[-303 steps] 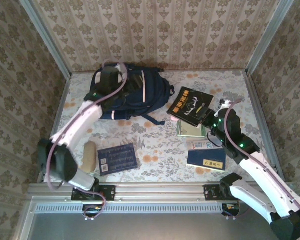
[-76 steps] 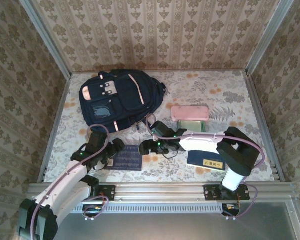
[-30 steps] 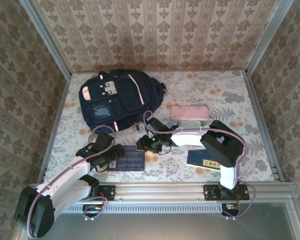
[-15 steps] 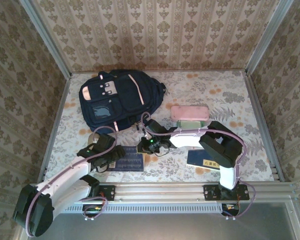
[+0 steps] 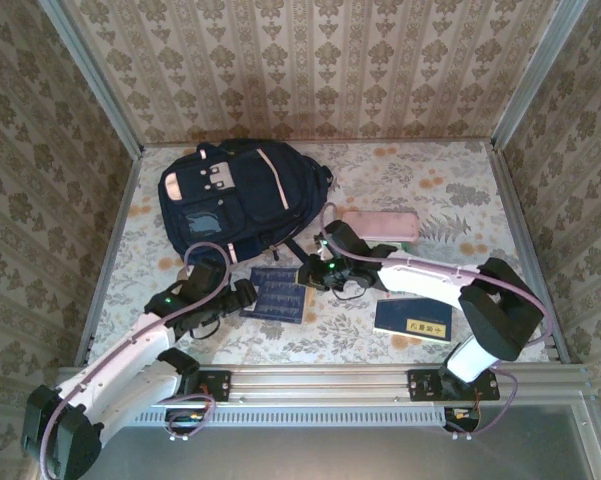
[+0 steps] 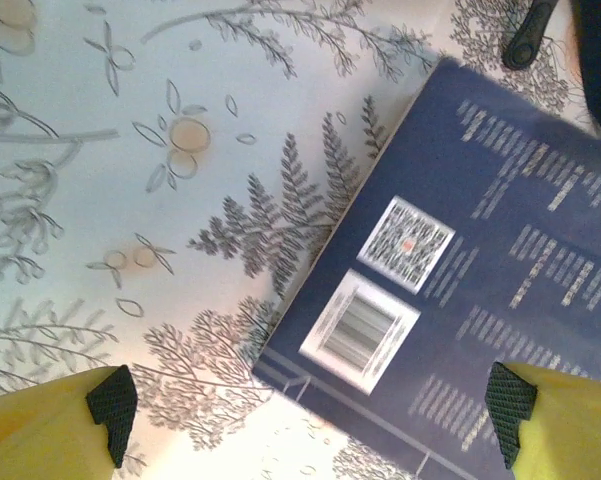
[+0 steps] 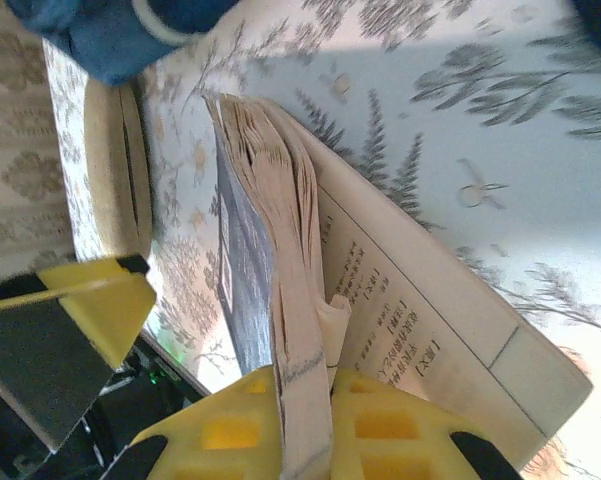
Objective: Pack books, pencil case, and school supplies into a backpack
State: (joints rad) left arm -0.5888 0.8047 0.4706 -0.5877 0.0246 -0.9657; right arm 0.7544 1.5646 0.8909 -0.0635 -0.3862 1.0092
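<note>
Your left wrist view cuts off the dark blue book (image 6: 460, 250) at the right; its print is unreadably small.

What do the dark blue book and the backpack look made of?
Dark blue book: paper pages, fanned cream edges showing; smooth printed card cover, likely. Backpack: matte woven fabric, probably synthetic, with soft folds and stitched pale trim.
</note>
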